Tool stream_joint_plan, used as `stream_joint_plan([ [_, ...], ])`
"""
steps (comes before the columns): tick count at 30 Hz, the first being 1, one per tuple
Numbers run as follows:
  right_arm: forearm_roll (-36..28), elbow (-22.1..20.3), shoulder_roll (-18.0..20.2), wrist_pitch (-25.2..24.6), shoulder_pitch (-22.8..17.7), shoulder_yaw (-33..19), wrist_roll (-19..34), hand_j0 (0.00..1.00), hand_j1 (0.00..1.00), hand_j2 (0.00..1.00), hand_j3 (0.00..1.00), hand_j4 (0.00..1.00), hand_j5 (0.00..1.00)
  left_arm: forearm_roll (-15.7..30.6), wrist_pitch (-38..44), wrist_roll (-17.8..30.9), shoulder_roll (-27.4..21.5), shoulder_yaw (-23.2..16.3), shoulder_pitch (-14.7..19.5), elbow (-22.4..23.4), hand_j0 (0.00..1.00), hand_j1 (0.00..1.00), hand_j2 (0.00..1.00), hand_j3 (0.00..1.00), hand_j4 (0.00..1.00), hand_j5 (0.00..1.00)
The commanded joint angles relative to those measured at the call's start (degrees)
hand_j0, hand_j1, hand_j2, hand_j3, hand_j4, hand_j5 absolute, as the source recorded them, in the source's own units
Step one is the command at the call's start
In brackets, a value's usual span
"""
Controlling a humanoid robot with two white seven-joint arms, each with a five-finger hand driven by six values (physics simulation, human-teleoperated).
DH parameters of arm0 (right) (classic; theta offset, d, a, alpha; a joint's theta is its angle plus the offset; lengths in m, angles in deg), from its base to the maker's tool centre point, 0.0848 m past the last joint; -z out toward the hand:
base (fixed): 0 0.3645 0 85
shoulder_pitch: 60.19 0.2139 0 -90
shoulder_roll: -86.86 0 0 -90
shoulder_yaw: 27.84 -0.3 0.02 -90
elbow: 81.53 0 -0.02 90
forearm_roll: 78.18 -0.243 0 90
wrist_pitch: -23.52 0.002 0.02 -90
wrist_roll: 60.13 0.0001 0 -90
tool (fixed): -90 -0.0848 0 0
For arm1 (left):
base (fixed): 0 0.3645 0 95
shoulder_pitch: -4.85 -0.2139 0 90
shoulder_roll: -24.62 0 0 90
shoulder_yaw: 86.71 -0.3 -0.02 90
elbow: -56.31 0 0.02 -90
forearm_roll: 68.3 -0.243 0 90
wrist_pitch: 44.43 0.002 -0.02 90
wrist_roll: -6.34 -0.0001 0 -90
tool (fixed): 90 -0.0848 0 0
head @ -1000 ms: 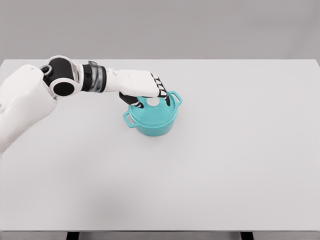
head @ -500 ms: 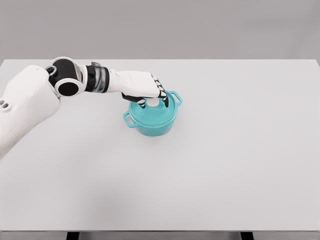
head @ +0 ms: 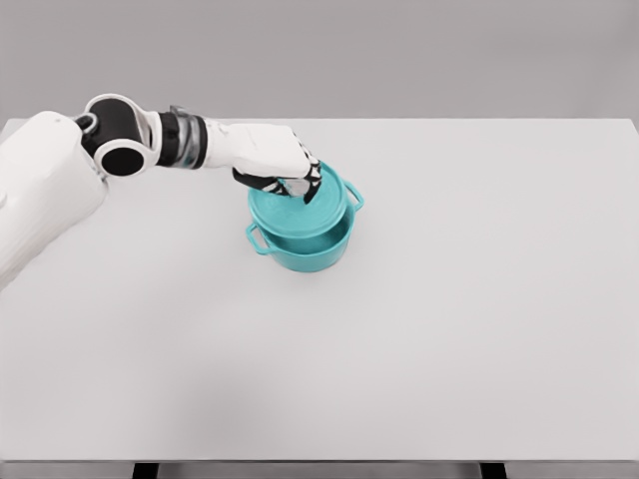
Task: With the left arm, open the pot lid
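Head view. A white table (head: 449, 329) fills most of the frame, with a grey wall behind it; the table's near edge and two dark leg tops show at the bottom border. A teal pot (head: 305, 249) stands on the table, left of centre and toward the far side. Two loop handles project from the pot, one at the lower left and one at the upper right. The lid (head: 298, 208), also teal, is raised off the rim and tilted, its near edge above the pot's opening so that a dark band of the interior shows beneath it. The far part of the rim lies behind the lid and cannot be seen.

The left arm enters from the left border, where its shoulder is cut off, and reaches across to the pot. The left hand (head: 285, 172) is clenched around the lid's knob from above. The knob is almost wholly covered by the fingers (head: 312, 185); only a pale patch shows between them. The thumb's contact point is hard to make out. Whether the lid's far edge touches the pot cannot be told.
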Motion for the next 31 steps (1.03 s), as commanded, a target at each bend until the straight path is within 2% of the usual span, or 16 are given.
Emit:
stream_joint_plan([
  [1, -0.02, 0.0, 0.01, 0.01, 0.0, 0.01, 0.02, 1.0, 1.0, 1.0, 1.0, 1.0, 1.0, 0.33, 0.12, -0.01, -2.61, 0.07, 0.09, -0.26, 0.41, 0.41, 0.41, 0.41, 0.41, 0.41],
  [7, -0.02, 0.0, 0.01, 0.01, 0.0, 0.01, 0.02, 1.0, 1.0, 1.0, 1.0, 1.0, 1.0, 0.15, 0.12, -0.01, -14.12, 0.25, 0.26, -0.26, 0.41, 0.41, 0.41, 0.41, 0.41, 0.41],
  [13, -0.02, 0.0, 0.01, 0.01, 0.0, 0.01, 0.02, 1.0, 1.0, 1.0, 1.0, 1.0, 1.0, -0.2, 0.12, -0.01, -15.71, 0.25, -0.26, 0.09, 0.45, 0.45, 0.45, 0.45, 0.45, 0.45],
  [15, -0.02, 0.0, 0.01, 0.01, 0.0, 0.01, 0.02, 1.0, 1.0, 1.0, 1.0, 1.0, 1.0, -0.2, 0.12, -0.01, -15.62, 0.25, -0.44, 0.09, 0.62, 0.62, 0.62, 0.62, 0.62, 0.62],
  [16, -0.02, 0.0, 0.01, 0.01, 0.0, 0.01, 0.02, 1.0, 1.0, 1.0, 1.0, 1.0, 1.0, -0.11, 0.12, -0.01, -15.53, 0.25, -0.44, 0.09, 0.82, 0.82, 0.82, 0.82, 0.82, 0.82],
  [18, -0.02, 0.0, 0.01, 0.01, 0.0, 0.01, 0.02, 1.0, 1.0, 1.0, 1.0, 1.0, 1.0, -0.11, 0.12, -0.01, -15.36, 0.25, -0.53, 0.09, 0.98, 0.98, 0.98, 0.98, 0.98, 0.98],
  [24, -0.02, 0.0, 0.01, 0.01, 0.0, 0.01, 0.02, 1.0, 1.0, 1.0, 1.0, 1.0, 1.0, -0.02, 0.12, -0.01, -15.53, 0.25, -0.62, 0.27, 1.0, 1.0, 1.0, 1.0, 1.0, 1.0],
  [25, -0.02, 0.0, 0.01, 0.01, 0.0, 0.01, 0.02, 1.0, 1.0, 1.0, 1.0, 1.0, 1.0, 0.24, 0.12, -0.01, -15.8, 0.33, -0.7, 1.58, 1.0, 1.0, 1.0, 1.0, 1.0, 1.0],
  [29, -0.02, 0.0, 0.01, 0.01, 0.0, 0.01, 0.02, 1.0, 1.0, 1.0, 1.0, 1.0, 1.0, 0.51, 0.12, -0.01, -15.62, 0.95, -0.7, 20.65, 1.0, 1.0, 1.0, 1.0, 1.0, 1.0],
  [31, -0.02, 0.0, 0.01, 0.01, 0.0, 0.01, 0.02, 1.0, 1.0, 1.0, 1.0, 1.0, 1.0, 0.42, 0.12, -0.01, -15.62, 1.65, -0.7, 22.59, 1.0, 1.0, 1.0, 1.0, 1.0, 1.0],
])
